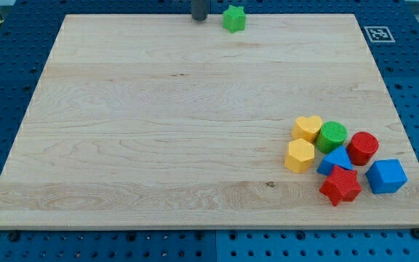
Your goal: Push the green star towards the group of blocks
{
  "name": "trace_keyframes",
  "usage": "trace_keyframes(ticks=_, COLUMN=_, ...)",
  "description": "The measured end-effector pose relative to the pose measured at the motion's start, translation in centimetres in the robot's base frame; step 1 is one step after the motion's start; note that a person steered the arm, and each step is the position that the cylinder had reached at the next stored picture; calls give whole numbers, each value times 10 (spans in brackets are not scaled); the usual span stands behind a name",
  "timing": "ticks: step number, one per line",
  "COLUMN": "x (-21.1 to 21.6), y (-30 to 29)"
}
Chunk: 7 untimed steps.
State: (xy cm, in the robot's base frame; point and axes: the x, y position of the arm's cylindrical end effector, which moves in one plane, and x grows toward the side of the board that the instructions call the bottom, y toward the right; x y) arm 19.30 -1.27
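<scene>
Green star (233, 19) sat at the view's top edge of the counter (158, 131), a little right of centre, upright and alone. My tip (199, 19) stood just beside it on the view's left, a narrow strip of bare wood between them, so the two were apart, not touching. The arm carried no jaws, only the dark rod, which held nothing.

The group of blocks lay well apart from the star, near the counter's lower right corner. There a yellow heart (308, 128) and a green cylinder (332, 136) sat side by side, with a red cylinder (363, 148) to their right. Below the heart was a yellow hexagon (300, 156). A blue triangle (334, 159) was wedged between the cylinders and a red star (340, 185), and a blue cube (386, 176) sat at the group's right edge.
</scene>
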Motion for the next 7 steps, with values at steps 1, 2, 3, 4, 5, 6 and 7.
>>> trace_keyframes(ticks=1, x=1, y=27)
trace_keyframes(ticks=2, x=-1, y=60)
trace_keyframes(ticks=3, x=-1, y=86)
trace_keyframes(ticks=4, x=2, y=94)
trace_keyframes(ticks=5, x=23, y=94)
trace_keyframes(ticks=6, x=52, y=94)
trace_keyframes(ticks=7, x=83, y=99)
